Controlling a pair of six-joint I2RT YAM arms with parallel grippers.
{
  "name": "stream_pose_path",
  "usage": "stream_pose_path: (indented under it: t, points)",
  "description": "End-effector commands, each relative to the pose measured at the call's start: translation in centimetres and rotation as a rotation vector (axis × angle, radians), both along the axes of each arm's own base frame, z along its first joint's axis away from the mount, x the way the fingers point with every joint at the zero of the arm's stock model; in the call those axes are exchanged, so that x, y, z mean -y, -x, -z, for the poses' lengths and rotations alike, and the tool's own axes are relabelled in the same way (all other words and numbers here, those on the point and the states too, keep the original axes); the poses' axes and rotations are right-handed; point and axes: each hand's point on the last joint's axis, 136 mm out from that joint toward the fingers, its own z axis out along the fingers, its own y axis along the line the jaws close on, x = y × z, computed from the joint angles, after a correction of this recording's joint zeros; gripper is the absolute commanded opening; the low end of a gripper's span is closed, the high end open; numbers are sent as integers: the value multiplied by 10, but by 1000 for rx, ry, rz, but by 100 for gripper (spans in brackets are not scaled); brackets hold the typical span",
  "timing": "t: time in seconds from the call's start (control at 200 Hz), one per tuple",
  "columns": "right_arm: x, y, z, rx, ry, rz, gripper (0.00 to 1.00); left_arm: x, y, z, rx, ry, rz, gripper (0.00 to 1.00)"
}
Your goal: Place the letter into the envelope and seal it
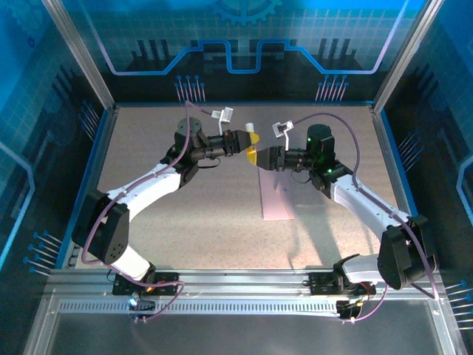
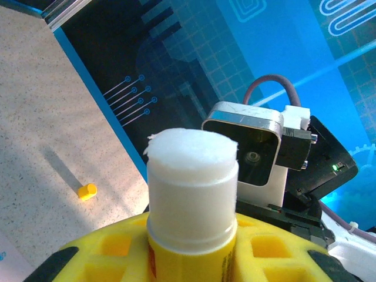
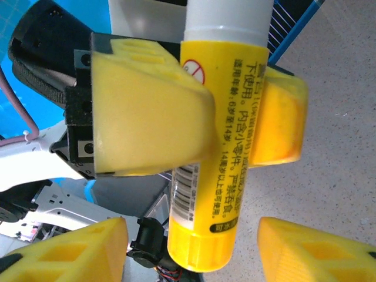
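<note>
The table [image 1: 185, 222] is used as the work surface, and the envelope [image 1: 277, 200] is laid flat on it, right of centre, where glue can be brought down to it. Above the envelope's far end, the left gripper [image 1: 246, 143] is clamped across the barrel of the glue stick [image 3: 217, 117], with the white tip turned upward. The right gripper [image 1: 263, 158] is set with its pads apart on either side of the stick's base, probably so that the stick can be taken over. A small yellow cap [image 2: 87, 191] is left lying on the table.
</note>
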Motion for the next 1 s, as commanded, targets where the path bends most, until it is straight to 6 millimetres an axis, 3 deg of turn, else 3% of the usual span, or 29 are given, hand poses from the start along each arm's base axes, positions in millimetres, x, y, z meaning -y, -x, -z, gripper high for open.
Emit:
stream_pose_path:
  t: [0.0,0.46,0.605,0.725,0.996]
  points:
    - [-8,-1,-18,49,-32,-28,58,-1,6,-17,50,39,-4,5]
    - [-11,-4,-15,28,-34,-39,44,1,0,-24,66,55,-13,5]
    - [-12,-5,-14,19,-39,-47,30,2,-2,-26,69,55,-15,5]
    - [-12,-7,-16,16,-46,-41,24,2,-3,-24,67,52,-17,5]
    - [-9,-16,-25,51,-12,37,23,5,-3,-16,38,17,-39,4]
